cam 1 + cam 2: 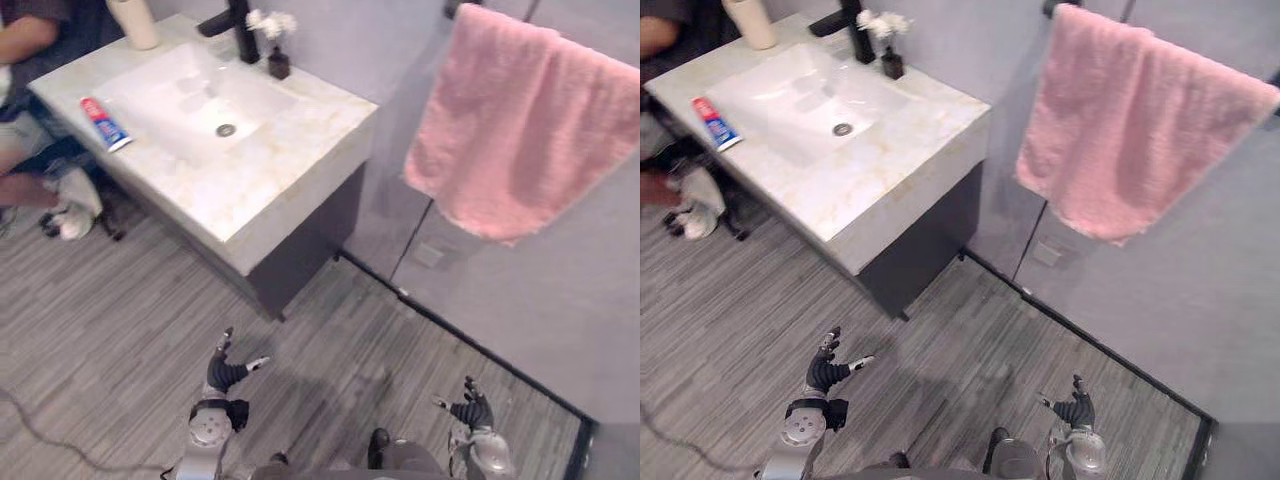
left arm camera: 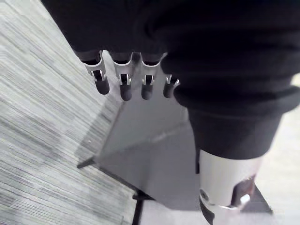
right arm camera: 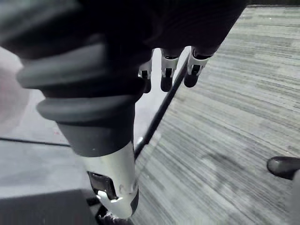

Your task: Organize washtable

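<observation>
— What do we see up there?

— We see the washtable [image 1: 290,175], up ahead and to our left. It has a pale stone top with a dark cupboard [image 1: 300,250] under it. A white sink [image 1: 160,110] is set into the top.

— What is on it?

— A toothpaste tube [image 1: 105,123] lies flat on the stone, just beside the left edge of the sink. A black tap [image 1: 240,28] stands at the back of the sink. A little dark vase [image 1: 279,66] with white flowers stands right next to the tap. A cream cup [image 1: 135,22] stands at the far back corner, well apart from the tube.

— And on the wall [image 1: 590,300]?

— A pink towel [image 1: 525,125] hangs over a bar [image 1: 455,8] there, to the right of the washtable.

— Where are our hands?

— Both are low down over the stripy grey floor [image 1: 100,340], well apart from the washtable. Our left hand [image 1: 228,368] is spread, and its fingers [image 2: 124,86] are straight. Our right hand [image 1: 472,408] is spread too, with straight fingers [image 3: 166,79]. It is near the dark strip [image 1: 480,350] at the foot of the wall.

— Is someone else here?

— Yes, a person [image 1: 25,45] is at the far left side of the washtable. We see an arm, and a pale shoe [image 1: 72,210] on the floor.
</observation>
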Tool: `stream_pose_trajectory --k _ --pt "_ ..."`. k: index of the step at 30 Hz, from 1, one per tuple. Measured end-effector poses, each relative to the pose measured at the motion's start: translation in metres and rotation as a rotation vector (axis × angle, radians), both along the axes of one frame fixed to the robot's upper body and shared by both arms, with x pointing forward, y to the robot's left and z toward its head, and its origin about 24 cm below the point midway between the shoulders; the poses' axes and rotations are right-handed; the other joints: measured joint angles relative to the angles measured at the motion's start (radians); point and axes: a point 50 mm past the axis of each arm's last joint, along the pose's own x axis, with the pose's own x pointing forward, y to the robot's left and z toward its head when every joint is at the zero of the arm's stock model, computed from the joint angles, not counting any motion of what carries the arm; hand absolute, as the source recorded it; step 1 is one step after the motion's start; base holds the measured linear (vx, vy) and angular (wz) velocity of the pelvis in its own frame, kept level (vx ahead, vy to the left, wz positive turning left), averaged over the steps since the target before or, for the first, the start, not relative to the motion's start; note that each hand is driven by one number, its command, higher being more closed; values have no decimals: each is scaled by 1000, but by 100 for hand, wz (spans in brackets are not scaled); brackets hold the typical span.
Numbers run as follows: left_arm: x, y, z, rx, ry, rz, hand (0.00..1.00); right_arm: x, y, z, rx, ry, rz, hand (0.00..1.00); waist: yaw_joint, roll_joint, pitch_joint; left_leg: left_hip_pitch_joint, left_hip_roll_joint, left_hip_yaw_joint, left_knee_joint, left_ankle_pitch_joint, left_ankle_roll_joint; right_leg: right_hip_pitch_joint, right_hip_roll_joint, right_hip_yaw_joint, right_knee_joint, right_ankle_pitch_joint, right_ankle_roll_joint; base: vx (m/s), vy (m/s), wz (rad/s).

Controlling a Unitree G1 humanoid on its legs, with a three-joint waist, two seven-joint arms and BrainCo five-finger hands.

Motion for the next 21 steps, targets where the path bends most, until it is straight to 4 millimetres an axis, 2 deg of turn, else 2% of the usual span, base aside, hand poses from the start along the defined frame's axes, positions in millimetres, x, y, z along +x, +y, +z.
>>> stream_pose_trajectory --k 1,2,3,4,6,7,8,9,11,12,13,14,15,17,18,19,20,21 --pt "-2 -1 -1 -24 -1 27 0 -3 -1 -1 -1 10 -3 0 2 0 3 -39 -21 -34 -3 32 13 15 -22 -56 -5 -19 26 -81 -13 199" --pt "-4 -2 -2 -46 -1 51 0 -6 0 -2 0 17 -7 0 1 -1 5 -50 -30 -34 -13 59 24 29 -34 -100 -9 -19 25 -63 -18 194" --pt "-9 -2 -4 -65 -2 91 0 -9 1 -3 5 23 -8 0 0 -8 10 -54 -40 -2 -42 85 59 55 -64 -176 -13 -17 27 -28 56 227" --pt "-16 -6 -6 -104 -2 145 0 -9 4 -4 13 23 -10 0 -2 -8 19 -52 -18 199 -51 79 107 100 -76 -278 -9 -18 27 -20 80 229" --pt "-23 -6 -10 -128 9 195 0 -8 3 -4 2 22 3 0 3 -1 21 -47 7 391 -47 87 107 137 -80 -321 1 -18 27 16 130 197" --pt "-25 -5 -10 -137 9 208 0 -6 2 -3 -4 19 6 0 5 -1 22 -45 8 400 -46 106 96 143 -80 -320 1 -18 27 69 110 152" --pt "-30 -1 -12 -143 17 238 0 1 5 -1 -8 4 18 0 15 -3 26 -49 -12 365 -48 115 96 156 -87 -319 -3 -18 28 65 72 92" --pt "-41 8 -15 -146 34 292 0 12 9 2 -13 -24 34 0 33 -17 39 -50 -28 347 -46 114 100 169 -97 -319 -12 -14 35 52 54 69" --pt "-52 16 -18 -143 50 351 0 24 16 6 -2 -57 58 0 43 -33 44 -57 -46 332 -42 108 108 173 -108 -321 -20 -11 47 6 91 33" --pt "-56 19 -19 -156 54 379 0 30 23 7 9 -71 74 0 44 -37 45 -70 -61 319 -35 97 119 178 -116 -321 -33 -9 56 7 164 43" --pt "-58 19 -18 -166 49 390 0 34 28 8 18 -81 90 0 47 -43 50 -87 -81 311 -14 71 128 181 -132 -317 -45 -18 83 7 148 38" --pt "-57 17 -18 -176 43 393 0 37 29 9 20 -86 93 0 50 -41 57 -99 -90 306 7 51 133 180 -146 -317 -41 -24 99 2 174 27" --pt "-57 12 -16 -202 30 406 0 40 30 10 19 -92 105 0 56 -33 65 -122 -99 305 48 16 141 170 -170 -316 -20 -36 100 39 255 19" --pt "-58 9 -13 -220 9 412 0 42 34 10 22 -91 123 0 63 -32 68 -148 -124 304 112 -47 160 143 -223 -305 65 -85 47 81 260 16" --pt "-59 10 -10 -219 -1 410 0 42 36 10 23 -89 135 0 62 -33 75 -150 -137 292 135 -78 180 117 -254 -257 171 -101 -61 88 155 21" --pt "-59 8 -10 -220 -2 404 0 43 37 11 24 -90 141 0 59 -38 80 -147 -147 277 144 -91 191 87 -272 -196 241 -79 -107 123 162 52" --pt "-57 8 -7 -218 -14 389 0 41 40 9 27 -79 158 0 43 -27 77 -124 -163 241 142 -106 210 20 -270 -45 366 -18 -182 312 241 89" --pt "-52 6 -4 -216 -36 362 0 39 41 9 23 -74 171 0 25 -19 80 -114 -172 192 141 -121 222 -34 -226 92 449 -49 -103 345 215 94"
